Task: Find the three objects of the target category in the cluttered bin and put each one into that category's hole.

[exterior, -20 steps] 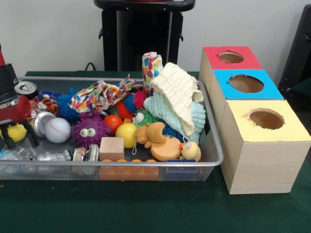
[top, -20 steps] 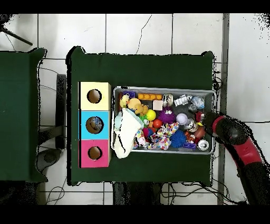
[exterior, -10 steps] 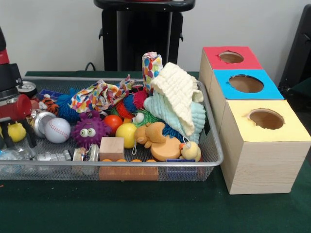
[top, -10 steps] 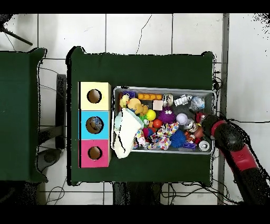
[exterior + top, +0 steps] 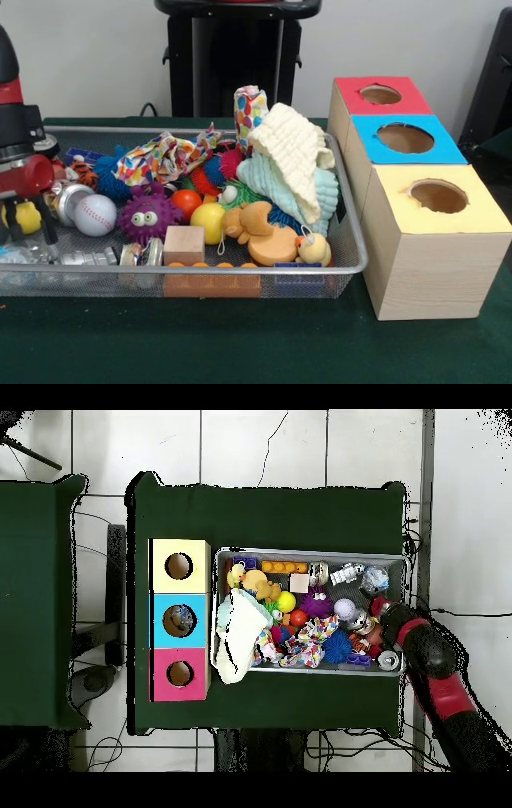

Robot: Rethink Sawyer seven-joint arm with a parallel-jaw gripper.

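Jaws spread, straddling a small yellow toy (image 5: 26,217) without clear contact. The gripper (image 5: 24,228) hangs inside the wire bin (image 5: 352,232), at the end farthest from the three hole boxes (image 5: 436,240). Risk: neighbouring cans (image 5: 68,200) could foul a finger on closing.

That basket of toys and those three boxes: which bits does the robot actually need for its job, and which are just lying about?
Part of the job:
- wire bin
- red box, blue box, yellow box, each with a hole
- gripper

Clutter, or possible targets; the category isn't shown:
- baseball
- purple spiky toy
- wooden block
- yellow cloth
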